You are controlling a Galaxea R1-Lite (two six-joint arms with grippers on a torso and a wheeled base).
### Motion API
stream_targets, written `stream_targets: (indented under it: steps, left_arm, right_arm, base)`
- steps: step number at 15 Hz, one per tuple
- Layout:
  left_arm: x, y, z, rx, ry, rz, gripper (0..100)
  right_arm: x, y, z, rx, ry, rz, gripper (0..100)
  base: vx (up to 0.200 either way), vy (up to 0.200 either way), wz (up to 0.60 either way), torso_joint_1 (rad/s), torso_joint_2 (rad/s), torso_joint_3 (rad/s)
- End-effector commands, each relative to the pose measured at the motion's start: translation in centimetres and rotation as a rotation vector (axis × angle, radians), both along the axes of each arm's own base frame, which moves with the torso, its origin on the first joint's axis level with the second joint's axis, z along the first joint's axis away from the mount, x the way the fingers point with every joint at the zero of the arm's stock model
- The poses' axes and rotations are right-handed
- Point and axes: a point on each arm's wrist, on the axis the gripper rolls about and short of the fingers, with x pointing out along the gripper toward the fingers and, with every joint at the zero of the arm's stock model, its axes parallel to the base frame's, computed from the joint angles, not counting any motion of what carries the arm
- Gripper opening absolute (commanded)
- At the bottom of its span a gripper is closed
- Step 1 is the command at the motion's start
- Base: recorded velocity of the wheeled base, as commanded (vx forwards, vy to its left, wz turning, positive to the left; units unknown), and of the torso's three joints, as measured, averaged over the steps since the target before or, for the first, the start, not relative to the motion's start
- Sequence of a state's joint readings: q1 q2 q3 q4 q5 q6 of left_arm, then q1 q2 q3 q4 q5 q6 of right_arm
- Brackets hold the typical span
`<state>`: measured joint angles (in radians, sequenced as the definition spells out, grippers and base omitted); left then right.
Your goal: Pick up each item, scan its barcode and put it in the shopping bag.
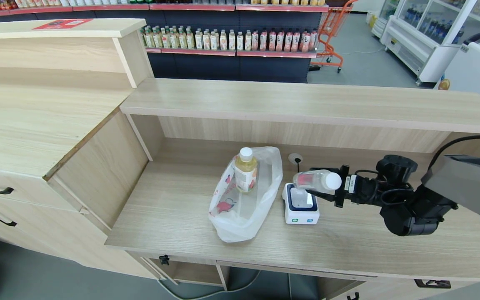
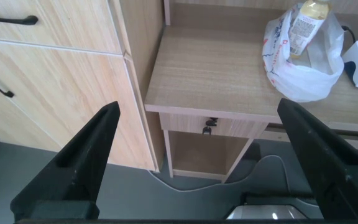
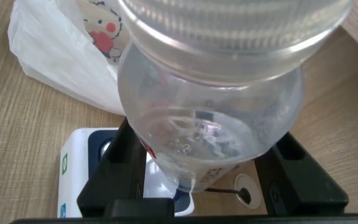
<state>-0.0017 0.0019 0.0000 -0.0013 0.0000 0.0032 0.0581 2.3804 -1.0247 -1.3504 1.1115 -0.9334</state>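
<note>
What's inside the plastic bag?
One bottle of yellow drink with a white cap stands in the bag, its top poking out. Nothing else shows through the thin plastic, but its crumpled folds and printed side could hide something small at the bottom.

Pale wood counter [image 1: 306,100] at six o'clock, drink shelves [image 1: 231,39] at twelve, orange trolley [image 1: 331,29] at one, glass-door coolers [image 1: 427,29] at two, grey floor [image 1: 361,62].

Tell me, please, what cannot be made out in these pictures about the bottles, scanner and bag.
1. Barcode of the clear bottle: in the head view its underside faces away; in the right wrist view it is too close.
2. Window of the scanner: the clear bottle covers part of it in both views.
3. Base of the yellow bottle: veiled by the shopping bag in the head view.
</note>
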Motion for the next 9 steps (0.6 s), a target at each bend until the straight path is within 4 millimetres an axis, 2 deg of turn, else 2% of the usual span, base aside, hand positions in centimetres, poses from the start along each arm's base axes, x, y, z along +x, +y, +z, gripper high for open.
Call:
stream_targets:
  steps: [1,2,4,5,6,7,9]
  left_arm:
    - [0.0,0.0,0.0,0.0,0.001,0.0,100]
    - [0.0,0.0,0.0,0.0,0.001,0.0,100]
    - [0.0,0.0,0.0,0.0,0.001,0.0,100]
    - [0.0,0.0,0.0,0.0,0.001,0.0,100]
    - [0.0,0.0,0.0,0.0,0.001,0.0,100]
    - [0.0,0.0,0.0,0.0,0.001,0.0,100]
    - [0.0,0.0,0.0,0.001,0.001,0.0,100]
  right_arm:
    - [-0.1,0.0,0.1,0.0,0.003,0.001,0]
    - [-0.3,0.0,0.3,0.002,0.006,0.001,0]
    - [-0.9,-0.1,2.5,0.025,0.035,-0.004,0]
    - [-1.5,-0.4,4.8,0.063,0.072,-0.014,0]
    - [-1.5,-0.4,4.8,0.063,0.072,-0.014,0]
    - [-3.4,-1.6,8.4,0.155,0.201,-0.035,0]
    - [-6.1,-2.2,10.8,0.263,0.38,-0.064,0]
  base:
    - [0.0,0.0,0.0,0.0,0.0,0.0]
    - [0.0,0.0,0.0,0.0,0.0,0.0]
    - [0.0,0.0,0.0,0.0,0.0,0.0]
    - [0.0,0.0,0.0,0.0,0.0,0.0]
    - [0.0,0.0,0.0,0.0,0.0,0.0]
    - [0.0,0.0,0.0,0.0,0.0,0.0]
    - [0.0,0.0,0.0,0.0,0.0,0.0]
